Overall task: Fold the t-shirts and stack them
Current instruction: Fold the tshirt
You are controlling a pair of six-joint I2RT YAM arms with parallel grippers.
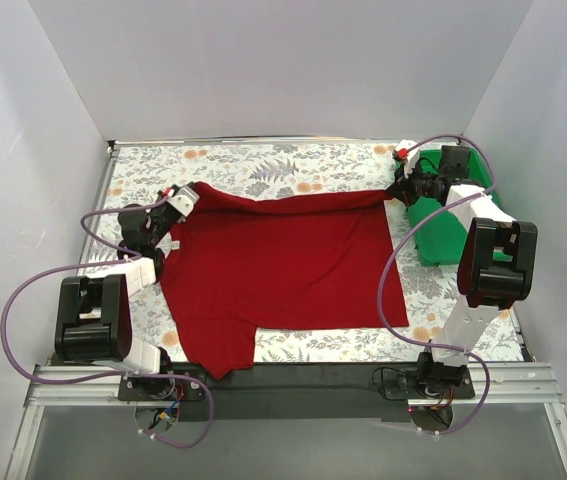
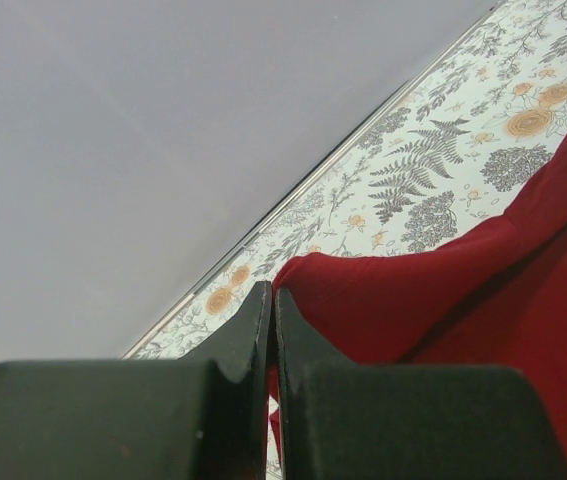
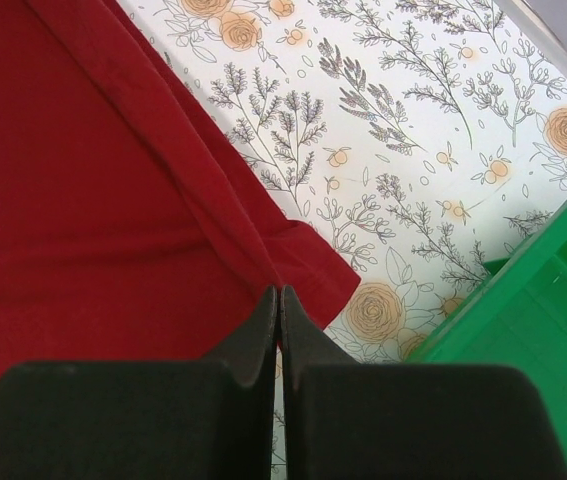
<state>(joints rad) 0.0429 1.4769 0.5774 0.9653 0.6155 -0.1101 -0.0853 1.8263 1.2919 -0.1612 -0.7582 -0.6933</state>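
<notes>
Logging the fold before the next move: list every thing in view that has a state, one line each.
t-shirt: unfolded, spread out, far edge held up at both corners.
left gripper: shut on the t-shirt's far left corner.
right gripper: shut on the t-shirt's far right corner.
green tray: upright on the right side, apart from the t-shirt.

Both arms alternate black joint housings with white links. The left arm (image 1: 93, 315) shows a bulky black motor block at 8 o'clock in the top view, the right arm (image 1: 496, 262) one at 3 o'clock. A purple-grey cable (image 1: 21, 300) loops beside each. The left claw (image 2: 271, 298) and right claw (image 3: 279, 298) have matte black wedge-shaped fingers (image 2: 238, 345).
</notes>
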